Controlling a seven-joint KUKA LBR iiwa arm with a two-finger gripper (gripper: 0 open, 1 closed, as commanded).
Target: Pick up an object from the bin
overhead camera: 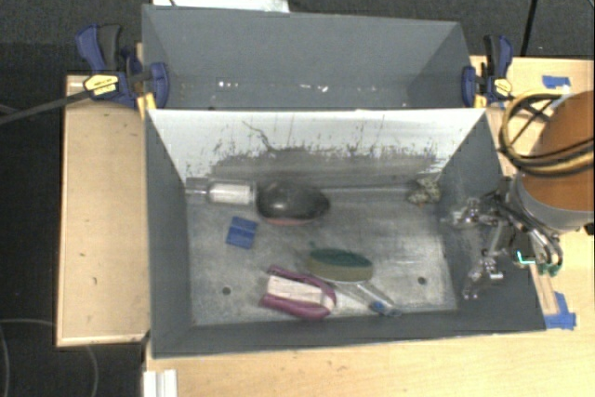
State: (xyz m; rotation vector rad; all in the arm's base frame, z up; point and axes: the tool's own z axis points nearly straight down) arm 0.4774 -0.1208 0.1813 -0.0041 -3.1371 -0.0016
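My gripper [468, 251] hangs over the bin's right sloping wall, near the front right corner, open with nothing between its fingers. Nearest on the floor to its left lies a thin white pen with a blue tip [376, 300]. Beside the pen rests a flat dark green oval pad with a pale rim [340, 264]. A small tan crumpled thing [426, 191] sits at the back right, above the gripper's level in the view.
A pink and purple packet [299, 294] lies at the front middle. Farther back are a dark grey rounded lump [291, 203], a clear tube with a white cap [223, 192] and a small blue block [242, 232]. The arm's orange cover and cables sit at the right.
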